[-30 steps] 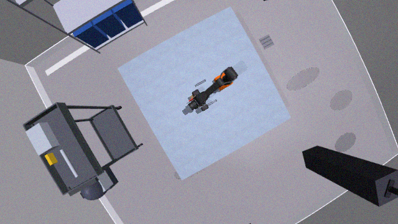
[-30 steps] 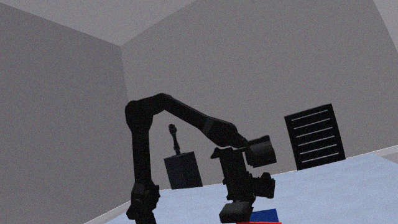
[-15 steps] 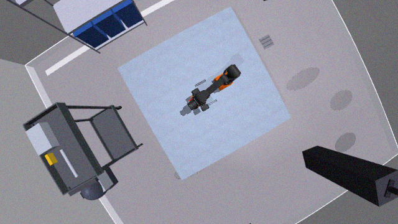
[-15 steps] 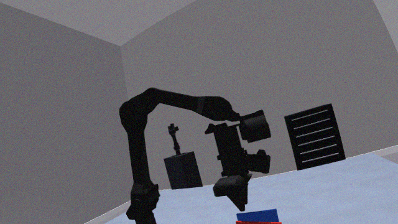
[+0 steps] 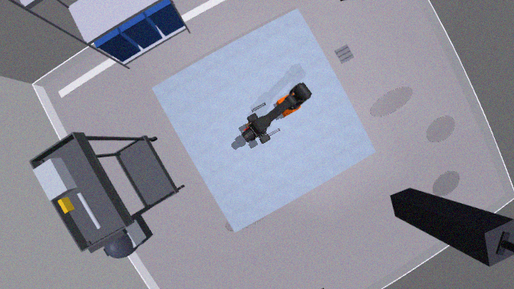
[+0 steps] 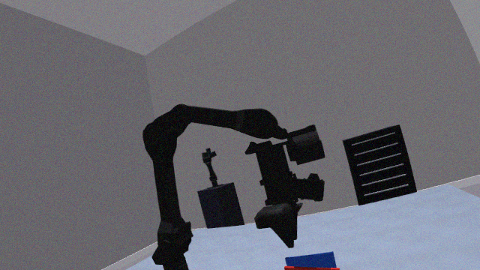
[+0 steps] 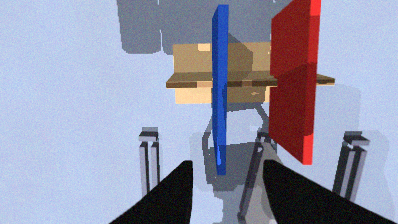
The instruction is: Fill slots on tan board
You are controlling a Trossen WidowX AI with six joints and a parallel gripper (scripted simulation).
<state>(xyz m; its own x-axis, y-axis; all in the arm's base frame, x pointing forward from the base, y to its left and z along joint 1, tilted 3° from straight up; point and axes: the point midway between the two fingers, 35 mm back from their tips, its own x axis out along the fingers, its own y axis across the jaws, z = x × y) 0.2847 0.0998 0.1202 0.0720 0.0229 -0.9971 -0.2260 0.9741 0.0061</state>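
With gripper [image 5: 249, 135] [image 6: 291, 244] [image 7: 227, 168] spread, nothing between its fingers, hanging above the boards. From left to right in the wrist view: first, near the left finger, a slim grey holder [image 5: 274, 132] [image 7: 147, 165]; then the left end of the standing tan board [image 7: 190, 80]; next, upright and crosswise over it, the blue board [image 6: 311, 259] [image 7: 219, 95]; beside that, also crosswise, near the tan board's right end, the red board [image 5: 246, 129] [image 6: 311, 268] [image 7: 295, 85]; farthest right, another grey holder [image 5: 259, 107] [image 7: 353, 165]. Cannot tell how deeply either is seated.
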